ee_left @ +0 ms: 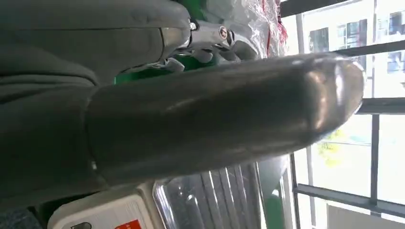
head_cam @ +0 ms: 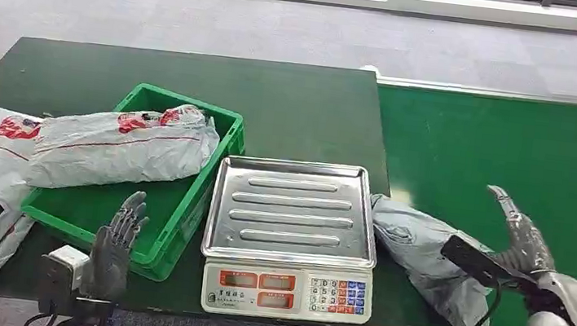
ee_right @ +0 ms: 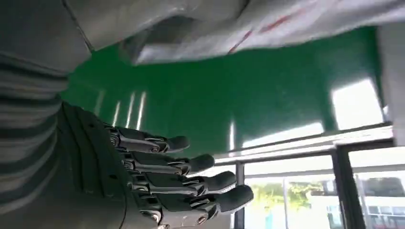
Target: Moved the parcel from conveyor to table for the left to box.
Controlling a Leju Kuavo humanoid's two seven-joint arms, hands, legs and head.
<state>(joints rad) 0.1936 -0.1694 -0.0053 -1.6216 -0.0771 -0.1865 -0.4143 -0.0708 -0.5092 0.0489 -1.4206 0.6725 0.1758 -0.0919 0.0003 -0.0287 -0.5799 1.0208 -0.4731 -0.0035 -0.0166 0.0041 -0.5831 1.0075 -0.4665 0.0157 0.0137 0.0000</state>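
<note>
I have the right hand (head_cam: 524, 239) spread and holding nothing, raised just right of the grey parcel (head_cam: 423, 252), which lies at the conveyor (head_cam: 516, 148) edge beside the scale (head_cam: 291, 237), within my reach. My left hand (head_cam: 113, 246) waits released near the green crate (head_cam: 174, 199), ready for boxing.

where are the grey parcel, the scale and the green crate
grey parcel (head_cam: 423, 252), head view, on its crumpled middle
scale (head_cam: 294, 209), head view, on the middle of its steel pan
green crate (head_cam: 230, 123), head view, on its far right rim corner
</note>
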